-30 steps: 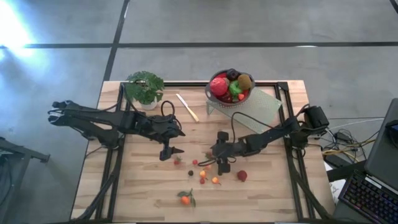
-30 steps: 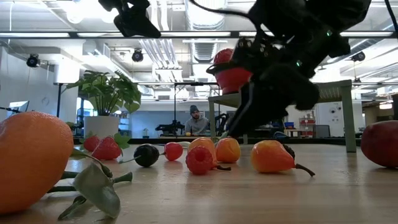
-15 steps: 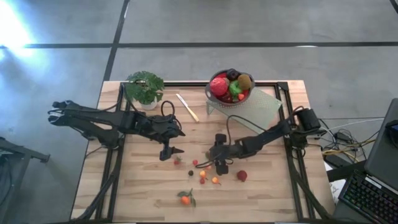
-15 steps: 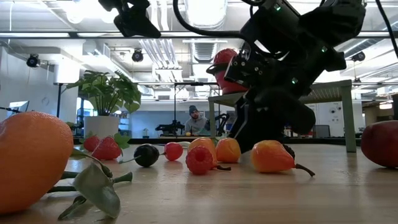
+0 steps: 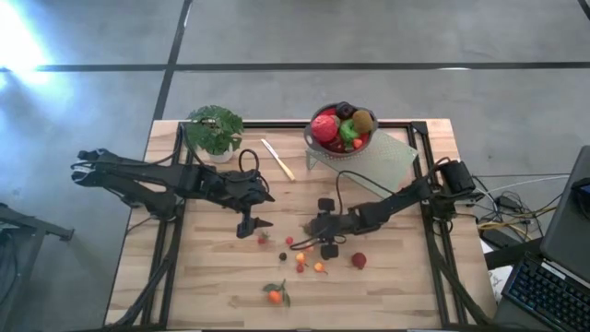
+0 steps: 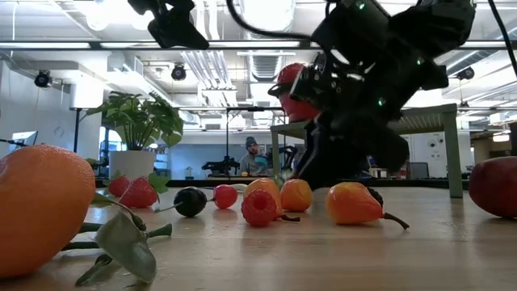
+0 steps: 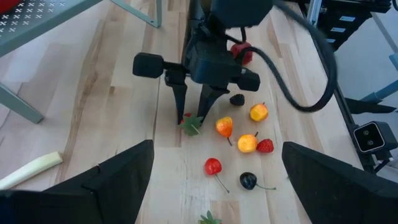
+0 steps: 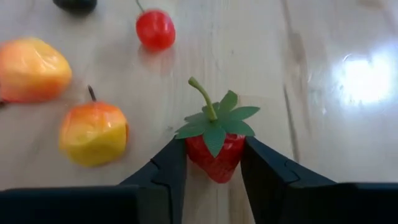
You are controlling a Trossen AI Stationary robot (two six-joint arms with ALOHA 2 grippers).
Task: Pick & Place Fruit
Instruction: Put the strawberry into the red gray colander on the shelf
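Room: a grey concrete floor is seen around the table; a person is seen far behind it in the low view.
Table: pale wood planks, framed by dark rails.
Left gripper: held above the boards left of the loose fruit, its fingers spread and empty.
Right gripper: lowered to the table mid-board, its fingers pressed against both sides of a strawberry.
Plant: one, potted, at the far left corner.
Bowl: one, raised on a stand at the far edge, heaped with red, green, brown and dark fruit.
Knife: one, pale, lying between plant and bowl.
Tangerine: one, leafy, nearest the front edge.
Red fruit: one, lying alone right of the cluster.
Strawberry: one between the fingers, resting on the wood; long axis lies along the board, green cap and stem pointed away from the wrist.
Small fruit: three yellow-orange pieces, one red cherry, one raspberry and one dark cherry are counted beside the right gripper.
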